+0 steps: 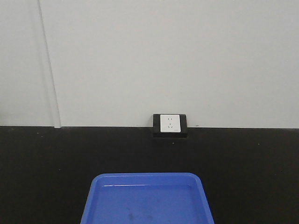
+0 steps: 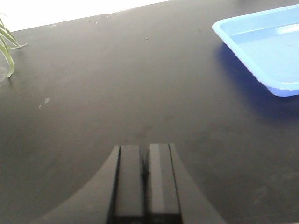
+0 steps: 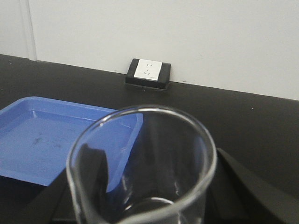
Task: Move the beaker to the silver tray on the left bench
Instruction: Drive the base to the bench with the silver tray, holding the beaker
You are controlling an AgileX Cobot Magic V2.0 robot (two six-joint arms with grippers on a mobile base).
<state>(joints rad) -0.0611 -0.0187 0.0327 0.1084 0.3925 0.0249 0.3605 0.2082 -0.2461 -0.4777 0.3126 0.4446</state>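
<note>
The beaker, clear glass with nothing in it, fills the lower middle of the right wrist view, seen from just above its rim. My right gripper is shut on it, one dark finger showing through the glass on the left and the other outside on the right. The beaker is held above a black worktop. My left gripper is shut, nothing between its pads, low over the same black surface. The silver tray and the left bench are out of view.
A bright blue plastic tray lies on the worktop in front; the blue tray is right of the left gripper, and the blue tray lies left of the beaker. A wall socket sits against the white wall. Green leaves show far left.
</note>
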